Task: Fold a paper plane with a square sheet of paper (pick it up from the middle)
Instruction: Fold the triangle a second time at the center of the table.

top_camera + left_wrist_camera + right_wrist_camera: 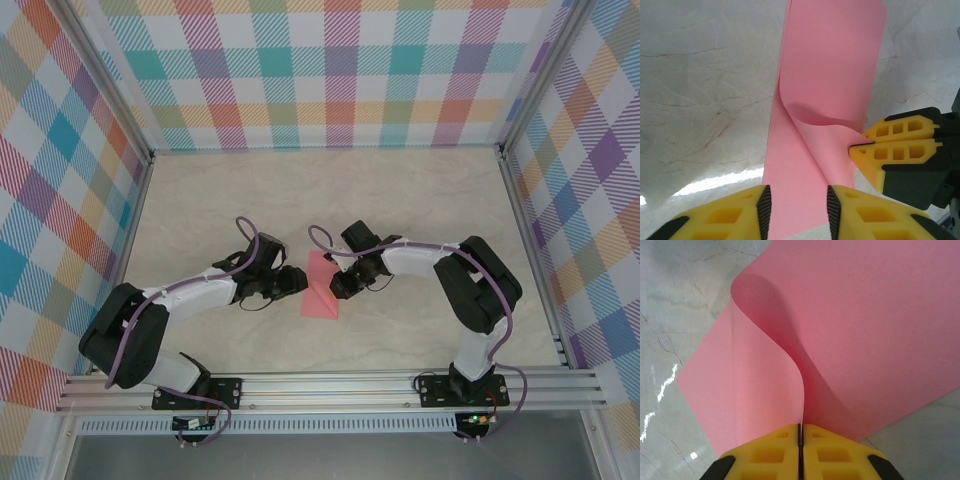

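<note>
Square sheet of paper point(321, 285): salmon-pink, plain, unmarked. Lies mid-bench point(400, 200), between the two tools. Partly flat; one flap is pulled up and curls over in a smooth bend, no sharp crease visible point(865, 330).

Right tool point(800, 432): fingers pressed together, pinching the raised edge of the sheet in the seam between them. The left wrist camera sees the same pinch at the paper's side point(860, 146).

Left tool point(796, 205): fingers spread, a strip of the sheet showing in the gap between them.

Left arm point(190, 297): elbow bent, forearm reaching right. Right arm point(470, 285): arched over, forearm reaching left. Tools near each other over the sheet.
</note>
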{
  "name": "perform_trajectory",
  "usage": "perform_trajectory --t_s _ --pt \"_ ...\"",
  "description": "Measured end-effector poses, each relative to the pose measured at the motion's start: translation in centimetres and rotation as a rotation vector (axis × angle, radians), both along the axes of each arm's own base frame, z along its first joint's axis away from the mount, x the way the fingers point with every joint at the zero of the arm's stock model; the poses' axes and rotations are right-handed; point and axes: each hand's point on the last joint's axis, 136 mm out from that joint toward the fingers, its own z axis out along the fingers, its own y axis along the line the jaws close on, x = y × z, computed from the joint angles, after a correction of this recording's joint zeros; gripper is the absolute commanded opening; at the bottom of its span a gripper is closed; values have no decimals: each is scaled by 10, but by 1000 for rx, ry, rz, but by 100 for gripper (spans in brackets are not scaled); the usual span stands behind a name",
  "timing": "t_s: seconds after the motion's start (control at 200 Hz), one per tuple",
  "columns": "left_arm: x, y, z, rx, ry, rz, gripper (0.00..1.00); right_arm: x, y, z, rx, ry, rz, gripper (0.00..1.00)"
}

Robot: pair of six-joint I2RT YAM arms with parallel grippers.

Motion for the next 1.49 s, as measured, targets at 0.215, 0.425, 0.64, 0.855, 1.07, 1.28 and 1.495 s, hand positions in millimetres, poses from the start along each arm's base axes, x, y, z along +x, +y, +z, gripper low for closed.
perform_trajectory --t_s 0.215,0.425,0.64,0.855,1.07,1.28,1.495 --pt "8 -11 3 -45 12 14 17 0 0 0 0 2 -3 8" --pt "20 -23 1 -91 19 28 16 0 0 0 0 3 -6 8" --pt "24 -32 -9 -127 48 35 15 1 0 -1 2 3 -12 8" --pt "27 -39 -8 -164 46 34 15 1 0 -1 2 -1 -14 8" --pt "28 -42 -13 -172 56 28 16 1 0 -1 2 0 -14 8" --pt "27 -45 -13 -181 55 20 19 1 0 -1 3 1 -17 8" --pt "27 -46 -12 -185 50 18 20 0 0 -2 12 4 -25 8"
